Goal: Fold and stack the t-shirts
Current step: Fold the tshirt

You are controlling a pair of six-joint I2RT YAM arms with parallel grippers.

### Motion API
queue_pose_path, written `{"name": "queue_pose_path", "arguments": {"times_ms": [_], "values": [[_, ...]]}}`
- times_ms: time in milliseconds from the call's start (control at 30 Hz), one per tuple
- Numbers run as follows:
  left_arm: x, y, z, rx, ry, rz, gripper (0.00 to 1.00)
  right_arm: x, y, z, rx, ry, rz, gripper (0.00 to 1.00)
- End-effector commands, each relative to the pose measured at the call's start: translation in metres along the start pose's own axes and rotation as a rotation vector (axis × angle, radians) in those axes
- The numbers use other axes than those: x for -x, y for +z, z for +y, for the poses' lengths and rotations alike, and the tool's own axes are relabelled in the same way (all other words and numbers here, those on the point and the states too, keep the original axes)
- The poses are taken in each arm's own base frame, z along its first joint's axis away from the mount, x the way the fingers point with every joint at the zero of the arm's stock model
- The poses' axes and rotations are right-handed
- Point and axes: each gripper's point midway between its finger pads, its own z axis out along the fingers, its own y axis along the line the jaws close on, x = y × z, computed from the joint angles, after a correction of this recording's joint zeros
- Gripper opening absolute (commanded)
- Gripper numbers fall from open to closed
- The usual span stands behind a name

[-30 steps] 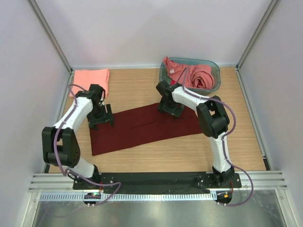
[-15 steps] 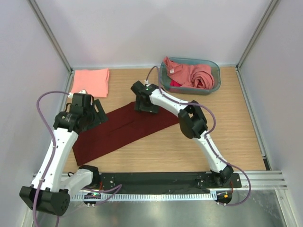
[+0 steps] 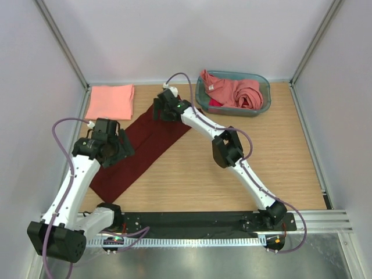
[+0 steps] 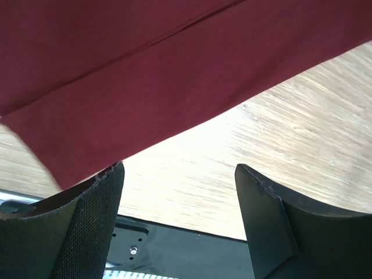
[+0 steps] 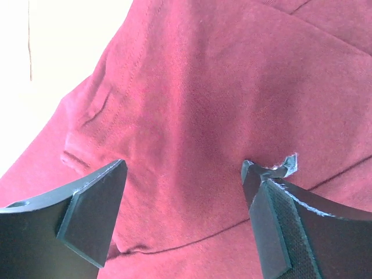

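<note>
The maroon t-shirt (image 3: 146, 143) lies flat on the desk (image 3: 261, 157) as a long, narrow strip, its sides apparently already folded in. One end is just left of the basket (image 3: 250, 111) and the rest slants away from it toward the arms' bases. That layout seems meant to put one arm at each end, so the strip can next be doubled over along its length. Well to the left of the basket, a folded salmon t-shirt (image 3: 110, 100) sits square and flat, probably as the base of the stack. More pink t-shirts (image 3: 235, 92) are heaped loose inside the basket, waiting for their turn. The right end effector (image 5: 185, 164) hangs over the strip's end nearest the basket, jaws spread wide with only maroon cloth showing between them and nothing pinched (whether the fingertips brush the fabric cannot be told). The left end effector (image 4: 179, 167) is over the part of the strip farthest from the basket, also spread wide and empty. Its wrist view looks past the shirt's edge onto bare wood, which suggests it is lined up beside a hem rather than holding one.
</note>
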Motion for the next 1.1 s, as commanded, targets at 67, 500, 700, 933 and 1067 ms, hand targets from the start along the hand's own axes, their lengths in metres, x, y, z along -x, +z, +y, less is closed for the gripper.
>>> {"name": "queue_pose_path", "arguments": {"times_ms": [67,500,700,933,1067], "values": [[-0.013,0.030,-0.009,0.004,-0.024,0.102,0.76,0.046,-0.003,-0.006,0.086,-0.059,-0.079,0.91],[-0.022,0.084,0.026,0.357,0.062,0.224,0.53,0.147,-0.237,0.027,0.202,-0.072,-0.208,0.99],[0.012,0.098,0.006,0.311,0.213,0.208,0.85,0.104,-0.314,0.004,0.231,-0.117,-0.110,0.98],[0.020,0.135,0.002,0.294,0.303,0.277,0.98,0.052,-0.356,-0.033,0.210,-0.129,-0.063,0.98],[0.026,0.152,0.009,0.297,0.357,0.297,0.99,0.032,-0.376,-0.052,0.189,-0.132,-0.052,0.98]]}}
